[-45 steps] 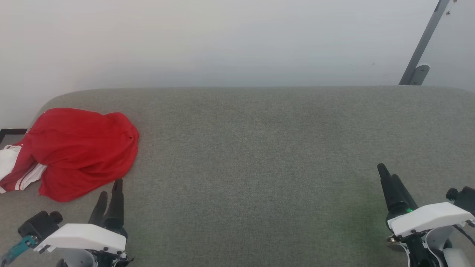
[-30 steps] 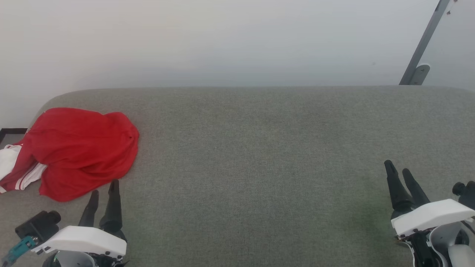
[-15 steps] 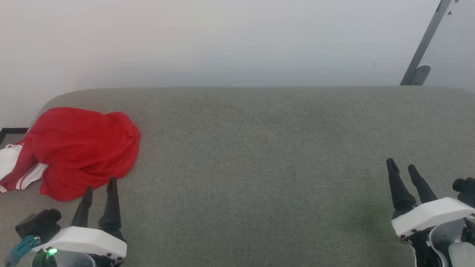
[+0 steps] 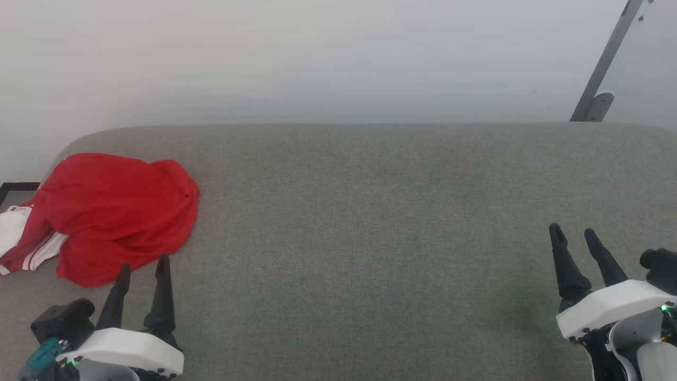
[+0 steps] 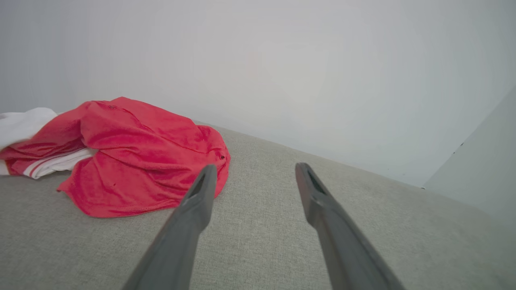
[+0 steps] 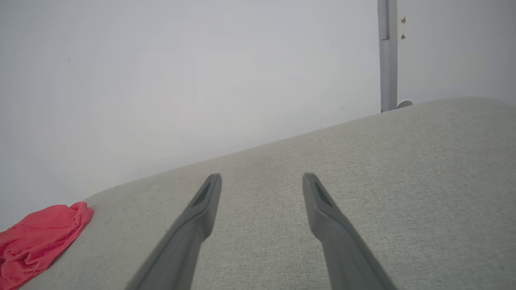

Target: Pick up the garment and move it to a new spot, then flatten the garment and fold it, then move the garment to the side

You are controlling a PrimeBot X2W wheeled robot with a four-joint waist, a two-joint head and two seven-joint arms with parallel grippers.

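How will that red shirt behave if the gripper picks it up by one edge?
The garment lies crumpled in soft folds, so it will likely droop limp. It looks thin, probably light. The white sleeve would probably dangle.

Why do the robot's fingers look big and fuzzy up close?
Left wrist view: the left gripper sits near the lens, soft at the bottom edge; the garment is sharper. Right wrist view: the right gripper, same softness. Head view: even light, no glare.

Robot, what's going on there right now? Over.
Open, empty: left end effector near the crumpled red-and-white jersey T-shirt; right end effector far off. Shirt unfolded on grey upholstered surface. Nothing between.
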